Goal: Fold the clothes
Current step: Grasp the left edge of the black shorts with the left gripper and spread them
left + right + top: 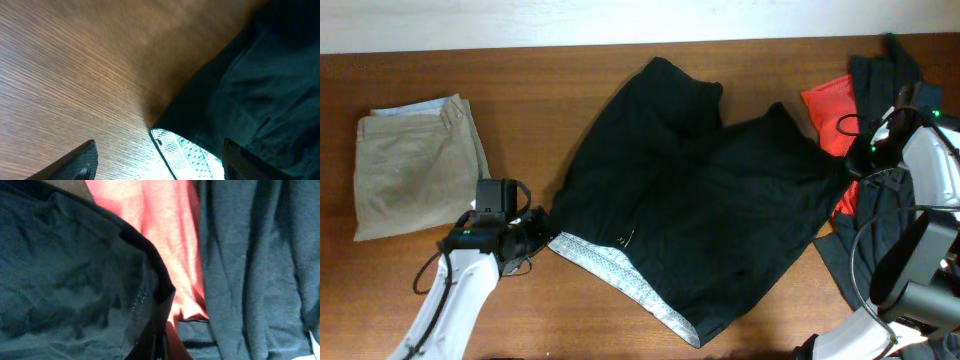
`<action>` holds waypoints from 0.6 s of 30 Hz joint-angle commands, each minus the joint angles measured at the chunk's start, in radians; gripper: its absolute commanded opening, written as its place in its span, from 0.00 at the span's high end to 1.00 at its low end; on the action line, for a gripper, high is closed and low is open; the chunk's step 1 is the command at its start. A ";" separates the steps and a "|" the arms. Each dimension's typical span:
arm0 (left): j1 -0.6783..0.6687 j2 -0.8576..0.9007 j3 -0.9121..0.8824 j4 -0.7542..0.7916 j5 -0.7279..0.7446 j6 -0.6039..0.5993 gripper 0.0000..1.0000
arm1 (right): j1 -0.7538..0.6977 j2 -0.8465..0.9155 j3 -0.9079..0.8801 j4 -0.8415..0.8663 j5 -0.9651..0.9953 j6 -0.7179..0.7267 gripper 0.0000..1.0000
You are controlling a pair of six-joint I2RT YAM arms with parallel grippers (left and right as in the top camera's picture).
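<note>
Straddling a hem corner, left gripper point(536, 232) sits lower left of the overhead frame, open: in its wrist view both fingertips point(80, 162) are spread wide, nothing between them but the corner of the speckled lining point(187, 152) and bare desk point(440, 80). Likely placed there to pinch that corner for a fold; no grip yet.

Right gripper point(852, 168) is at the right edge of the frame, closed on the far side of the same garment. Its wrist view is largely cloth, with the fingertips closed on it. Probably there to hold the opposite corner, so both arms can lift the piece together.

The black trousers point(710, 190) lie spread flat across the middle of the desk, running from upper centre down to lower right. The pale lining band is turned out along the lower left hem. They are not folded yet, so the task looks to be at the grasp stage.

Other items:
- One beige garment point(415, 175), already folded, sits at left, well apart from the trousers. It looks like a done item set aside.
- One red garment point(825, 115) at upper right is partly tucked under dark cloth.
- A dark heap point(890, 70) at far right touches the red piece. I cannot tell how many pieces are in it.

Count: two arms, one spread black piece, one folded beige, one red, one heap.
</note>
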 commanded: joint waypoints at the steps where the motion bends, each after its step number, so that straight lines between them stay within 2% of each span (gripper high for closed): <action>1: 0.000 0.154 0.003 0.025 0.093 0.004 0.21 | 0.019 -0.011 0.013 -0.003 0.001 0.012 0.96; 3: -0.005 0.282 0.003 0.165 0.179 0.005 0.24 | 0.019 -0.011 0.013 -0.009 0.001 0.012 0.96; 4: -0.004 0.316 0.003 0.232 0.185 0.005 0.67 | 0.019 -0.011 0.013 -0.010 0.001 0.012 0.96; 5: -0.003 0.322 0.003 0.279 0.185 0.016 1.00 | 0.019 -0.011 0.013 -0.010 0.001 0.012 0.96; 7: 0.031 0.319 0.026 0.455 0.161 0.024 1.00 | 0.019 -0.011 0.013 -0.017 0.000 0.012 0.96; 9: 0.113 0.320 0.131 0.531 0.161 0.023 1.00 | 0.027 -0.011 0.013 -0.013 -0.165 0.012 0.96; 11: 0.158 0.320 0.221 0.590 0.123 0.027 0.99 | 0.068 -0.011 0.013 -0.010 -0.217 0.019 0.96; 12: 0.164 0.322 0.246 0.608 0.115 0.032 0.71 | 0.091 -0.011 0.013 -0.010 -0.217 0.024 0.96; 13: 0.167 0.326 0.271 0.619 0.120 0.061 0.13 | 0.120 -0.011 0.013 -0.012 -0.216 0.024 0.96; 14: 0.167 0.326 0.275 0.591 0.174 0.090 0.01 | 0.134 -0.011 0.013 -0.017 -0.216 0.023 0.96; 18: 0.129 0.326 0.274 -0.053 0.474 0.117 0.01 | 0.150 -0.011 0.013 -0.032 -0.213 0.023 0.96</action>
